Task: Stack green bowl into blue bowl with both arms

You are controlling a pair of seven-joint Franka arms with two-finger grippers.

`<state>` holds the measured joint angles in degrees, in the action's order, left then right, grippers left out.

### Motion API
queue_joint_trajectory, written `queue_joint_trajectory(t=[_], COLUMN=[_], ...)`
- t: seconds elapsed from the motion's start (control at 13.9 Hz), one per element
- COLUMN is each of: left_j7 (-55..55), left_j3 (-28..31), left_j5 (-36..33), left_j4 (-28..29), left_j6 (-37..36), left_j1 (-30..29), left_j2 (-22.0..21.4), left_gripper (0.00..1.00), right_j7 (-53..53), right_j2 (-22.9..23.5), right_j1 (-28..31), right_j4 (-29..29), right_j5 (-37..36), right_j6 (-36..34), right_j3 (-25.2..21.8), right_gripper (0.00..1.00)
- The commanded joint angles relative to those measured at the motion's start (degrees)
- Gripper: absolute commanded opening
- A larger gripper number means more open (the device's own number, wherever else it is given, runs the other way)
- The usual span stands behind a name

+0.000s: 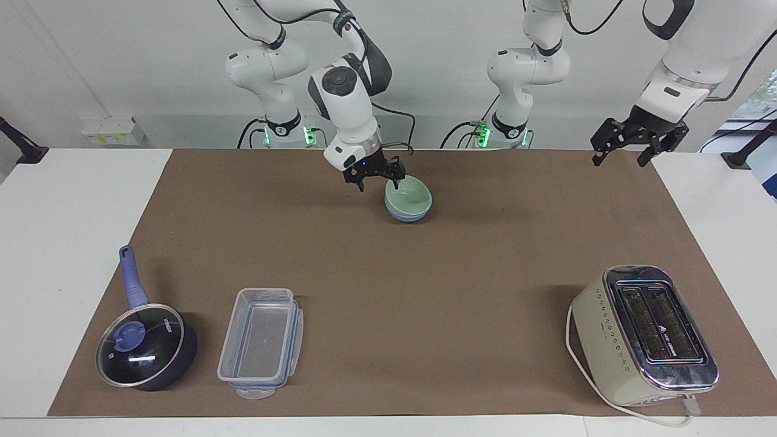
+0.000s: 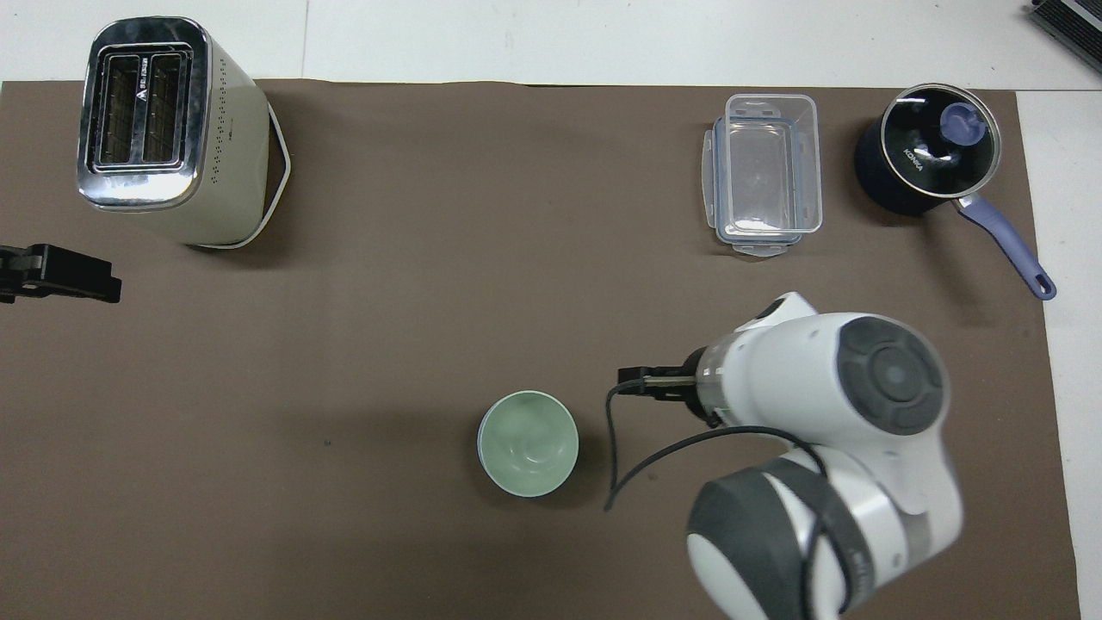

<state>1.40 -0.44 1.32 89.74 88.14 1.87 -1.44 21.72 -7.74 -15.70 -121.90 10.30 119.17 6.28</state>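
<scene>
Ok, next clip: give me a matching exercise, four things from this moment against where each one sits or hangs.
Things:
1. green bowl
2. toaster
3. right gripper
4. left gripper

Places:
A. open, raised beside the stacked bowls
B. nested in the blue bowl
C. open, raised over the mat's edge at the left arm's end
D. on the mat, farther from the robots than the bowls

Pairs: 1-B, 2-D, 3-A, 4-C
</scene>
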Motion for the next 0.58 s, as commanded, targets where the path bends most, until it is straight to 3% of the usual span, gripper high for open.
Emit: queue_joint_trajectory(t=[0.0,0.14,0.5], left_j7=[0.6,0.6,0.6], left_j3=[-0.5,-0.5,-0.5], left_j5=[-0.6,-0.6,-0.6], left_j4=[-0.6,-0.6,-0.6], left_j6=[-1.0,-1.0,-1.0], left_j1=[-0.8,-0.8,-0.8], left_j2=[0.1,0.1,0.1], left_gripper=[1.0,1.0,1.0], right_j7=[-6.1,-6.7,-8.1], right_j2=[-2.9,-1.5,2.1], right_j1=[7.6,11.6,17.9], right_j4=[3.6,11.1,25.8], right_j5=[-1.0,-2.1,-10.6], right_j6=[-5.1,-12.1,-22.3], right_j3=[0.6,0.6,0.7], right_gripper=[1.0,1.0,1.0])
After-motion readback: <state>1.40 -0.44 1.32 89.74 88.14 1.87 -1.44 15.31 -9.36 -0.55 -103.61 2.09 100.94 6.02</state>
